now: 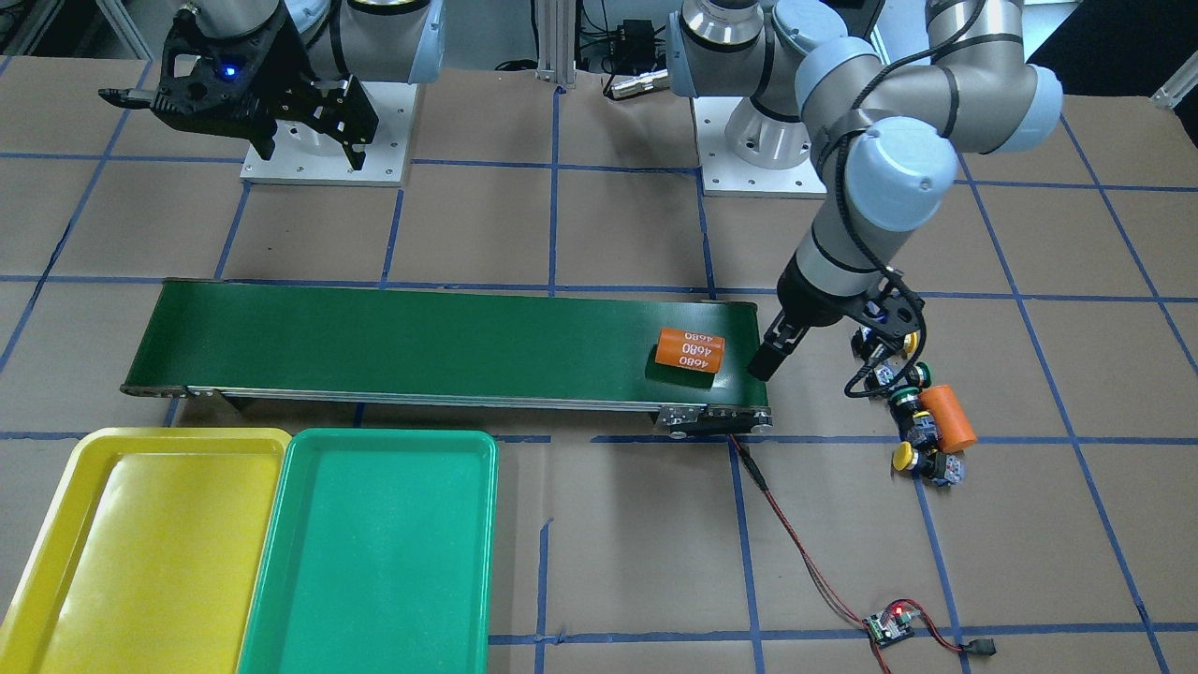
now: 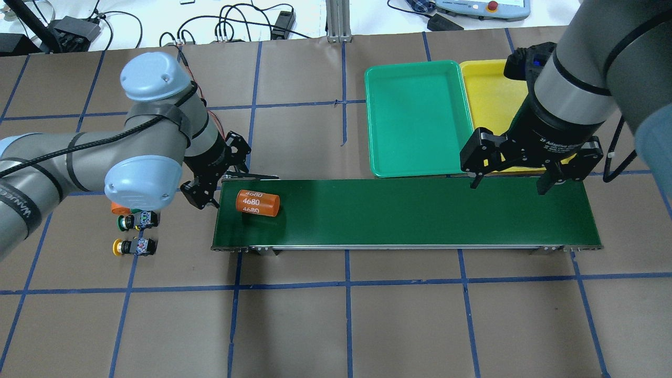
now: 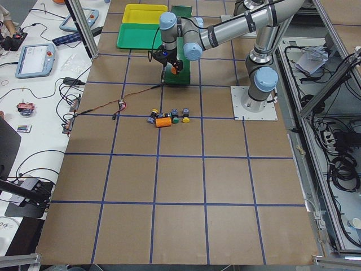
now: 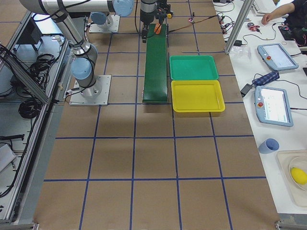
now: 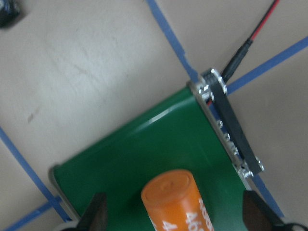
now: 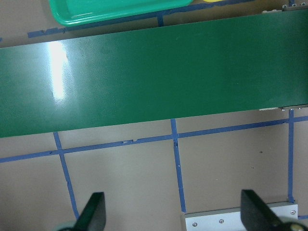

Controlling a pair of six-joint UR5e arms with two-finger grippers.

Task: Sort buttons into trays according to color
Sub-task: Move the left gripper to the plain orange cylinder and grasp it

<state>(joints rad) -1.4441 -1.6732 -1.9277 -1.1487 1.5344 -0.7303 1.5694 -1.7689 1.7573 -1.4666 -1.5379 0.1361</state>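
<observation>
Plastic trays, yellow (image 1: pixel 140 562) and green (image 1: pixel 374 562), sit side by side near one end of the conveyor belt (image 1: pixel 421 337), with no buttons in them. The right gripper (image 2: pixel 509 181) hangs there, jaws apart, empty. At the other end the left gripper (image 5: pixel 175 214), jaws also apart, hovers over the orange cylinder (image 1: pixel 690 349). All 4 buttons (image 1: pixel 904 457) lie bunched on the paper just off that end. They look light, rigid and small — likely best pinched across the squarish black body, since the round cap could slip.
</observation>
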